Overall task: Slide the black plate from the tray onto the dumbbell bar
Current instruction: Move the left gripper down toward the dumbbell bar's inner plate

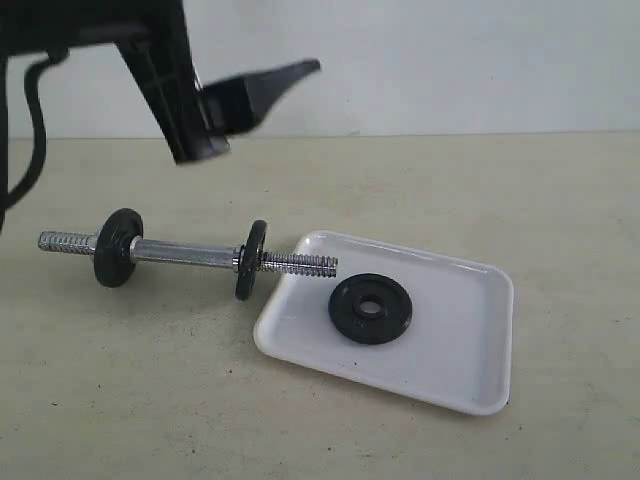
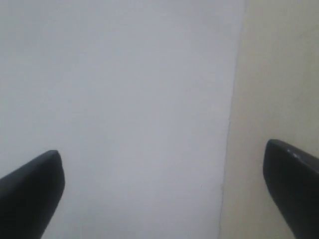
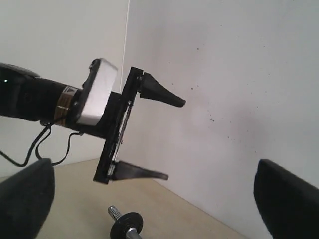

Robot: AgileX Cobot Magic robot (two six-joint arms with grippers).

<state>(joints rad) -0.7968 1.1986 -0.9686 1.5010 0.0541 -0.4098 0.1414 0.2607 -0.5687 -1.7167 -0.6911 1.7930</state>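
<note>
Dumbbell bar (image 1: 185,252) lies left-right, threaded end over tray (image 1: 450,345).

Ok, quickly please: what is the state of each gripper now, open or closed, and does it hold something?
Left gripper: open, holding nothing.
Right gripper: open, holding nothing.
</note>
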